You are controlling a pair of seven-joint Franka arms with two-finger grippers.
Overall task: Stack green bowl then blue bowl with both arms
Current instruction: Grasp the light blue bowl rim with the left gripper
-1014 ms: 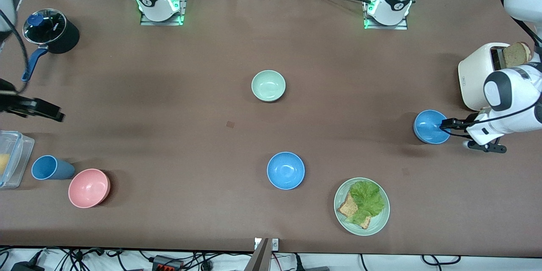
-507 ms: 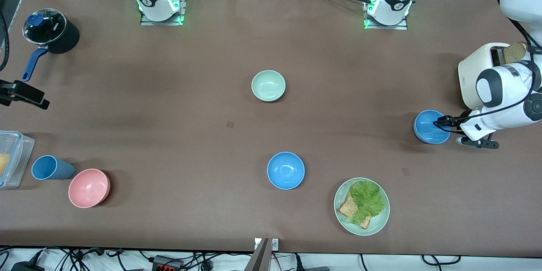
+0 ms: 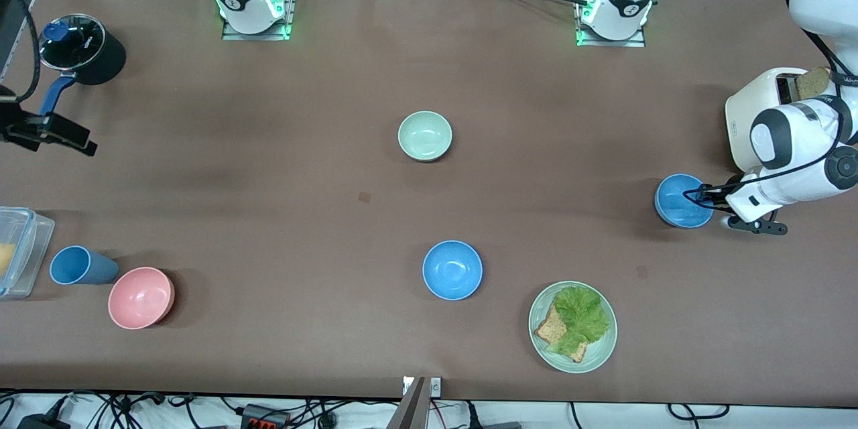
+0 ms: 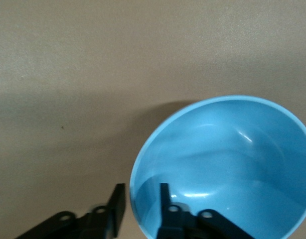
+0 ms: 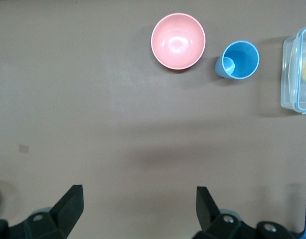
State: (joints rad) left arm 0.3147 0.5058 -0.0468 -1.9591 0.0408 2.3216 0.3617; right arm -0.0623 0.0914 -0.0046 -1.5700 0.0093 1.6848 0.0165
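Observation:
The green bowl [image 3: 425,136] sits alone mid-table, with nothing in it. The blue bowl [image 3: 673,201] stands at the left arm's end of the table, beside the toaster. My left gripper [image 3: 694,197] is down at that bowl's rim. In the left wrist view one of the fingers [image 4: 164,199] is inside the blue bowl [image 4: 232,159] and the other is outside its wall. My left gripper [image 4: 142,189] is still open by a narrow gap. My right gripper [image 3: 79,141] hangs open over the right arm's end of the table, with nothing between its fingertips [image 5: 139,199].
A second blue bowl [image 3: 452,269] lies nearer the camera than the green one. A plate [image 3: 540,342] holds lettuce and bread. A toaster [image 3: 751,120], a black pot [image 3: 84,50], a pink bowl [image 3: 141,297], a blue cup [image 3: 77,265] and a clear box [image 3: 23,248] stand at the table's ends.
My left gripper's fingers have drawn together around the blue bowl's rim and the arm has shifted slightly. My right gripper has drifted toward the black pot.

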